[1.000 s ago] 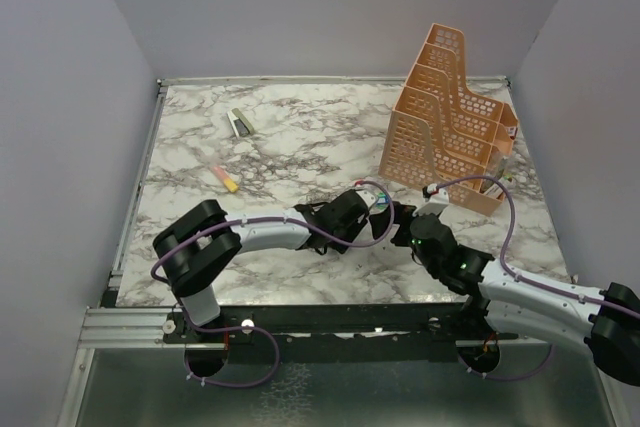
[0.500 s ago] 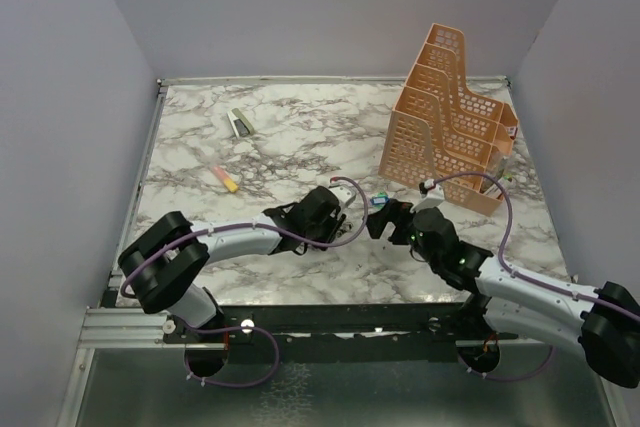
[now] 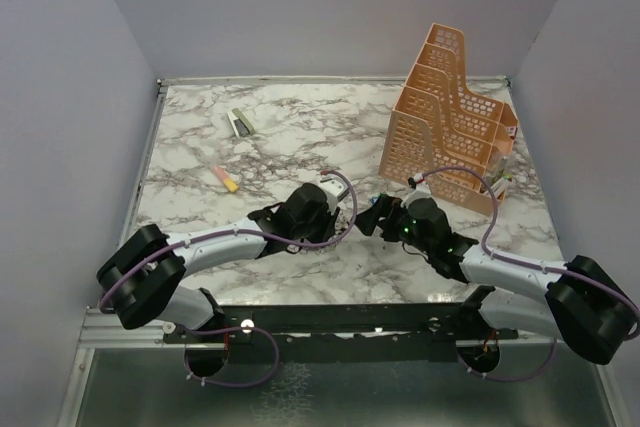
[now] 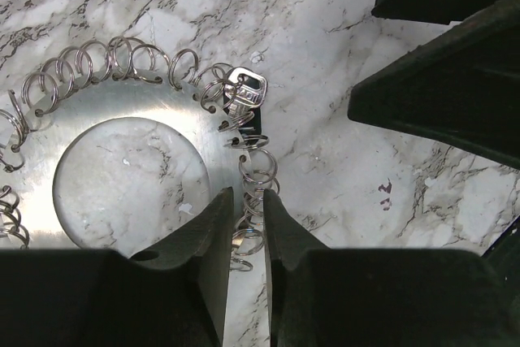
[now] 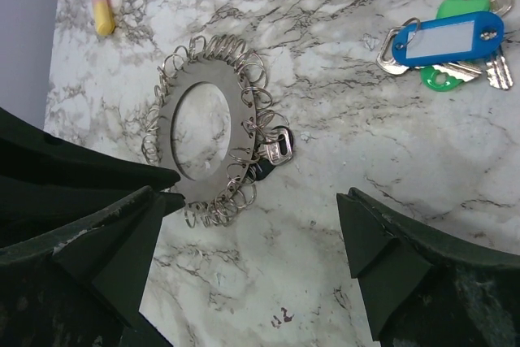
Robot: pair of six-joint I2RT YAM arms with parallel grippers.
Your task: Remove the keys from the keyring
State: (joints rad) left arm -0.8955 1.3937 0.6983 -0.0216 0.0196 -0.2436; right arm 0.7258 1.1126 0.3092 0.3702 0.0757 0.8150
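Observation:
The keyring (image 4: 134, 111) is a flat silvery disc with a round hole, rimmed with many small split rings, lying on the marble. It also shows in the right wrist view (image 5: 175, 87). One silvery key (image 4: 246, 89) with a dark head hangs on its rim, and shows in the right wrist view too (image 5: 278, 150). My left gripper (image 4: 246, 194) is nearly shut above the small rings at the disc's rim. My right gripper (image 5: 252, 282) is open wide and empty, just right of the ring. In the top view both grippers (image 3: 345, 217) (image 3: 378, 217) meet at the table's middle front.
A blue tag (image 5: 448, 36) with a green tag and a few keys lies beyond the ring to the right. An orange file rack (image 3: 450, 122) stands at the back right. A pink and yellow marker (image 3: 225, 179) and a small grey object (image 3: 239, 123) lie at the back left.
My left gripper has risen and is above the ring's rim. My right gripper has moved left toward it and lower, and now partly covers the blue tag in the top view.

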